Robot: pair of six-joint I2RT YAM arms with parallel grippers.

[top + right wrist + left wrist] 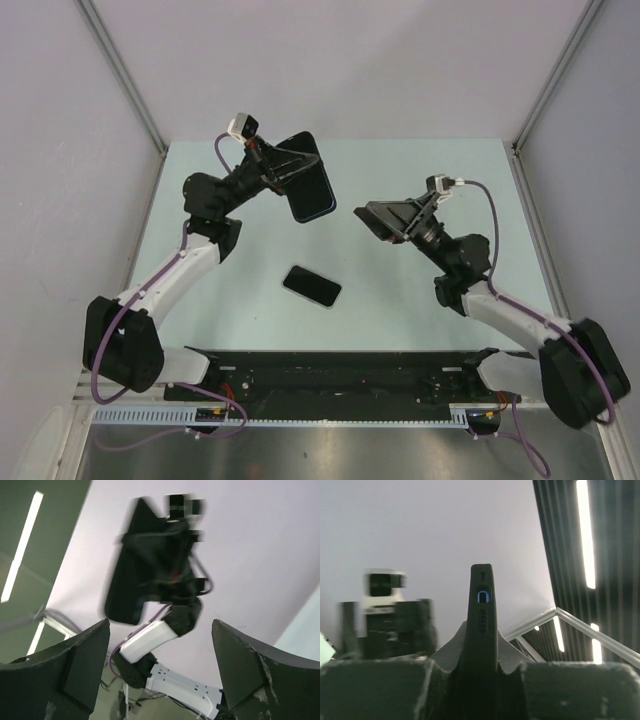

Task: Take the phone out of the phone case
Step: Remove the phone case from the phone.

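Note:
The black phone case [312, 180] with a bluish rim hangs in the air over the far half of the table, and my left gripper [292, 168] is shut on it. In the left wrist view its edge [483, 611] stands upright between the pads, with a port cutout showing. The phone [311, 286], a dark glossy slab, lies flat on the table by itself, near the middle. My right gripper [380, 222] hovers to the right of the case, open and holding nothing. Its wrist view shows wide-apart fingers [80, 665] and the blurred case [125, 597] beyond them.
The pale green table [420, 170] is bounded by grey walls at left, right and back. The arm bases and a black rail [330, 375] run along the near edge. The left arm's white link [150, 640] appears in the right wrist view.

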